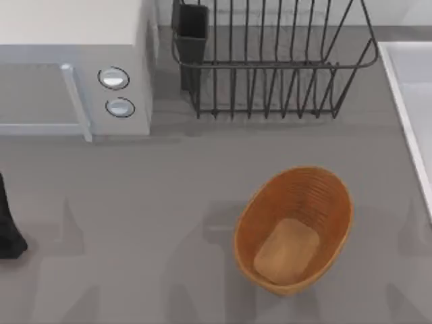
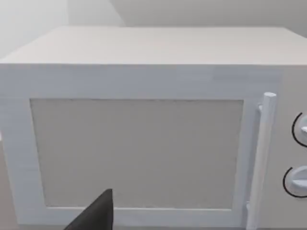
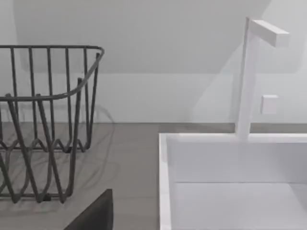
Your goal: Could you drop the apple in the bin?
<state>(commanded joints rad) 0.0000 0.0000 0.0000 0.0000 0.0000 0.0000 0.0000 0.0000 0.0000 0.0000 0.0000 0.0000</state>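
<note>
Jaws: can't tell the state on either arm. Left arm (image 1: 9, 226) is just a dark shape at the worktop's 9 o'clock edge; the left wrist view has one dark finger (image 2: 96, 215) in front of the microwave (image 2: 144, 139); the right wrist view has one finger (image 3: 96, 213) facing the dish rack (image 3: 43, 124) and sink (image 3: 230, 177). Nothing visibly held by either.

Apple: can't spot it on the worktop (image 1: 135, 202) or in any wrist view, so no call on its position. Microwave door looks closed, and the apple could be behind it, but that's a guess.

Bin (image 1: 294, 229) sits around 5 o'clock from the worktop centre, upright, mouth up, nothing inside, tan bottom showing. It's oval, long axis running roughly 1 o'clock to 7 o'clock.

Step in hand, as I judge it: locate the apple first. For the drop itself, come in over the bin's middle, along its long axis for the most rim clearance, and release low so the fruit doesn't bounce out. Right arm looks the nearer one.
</note>
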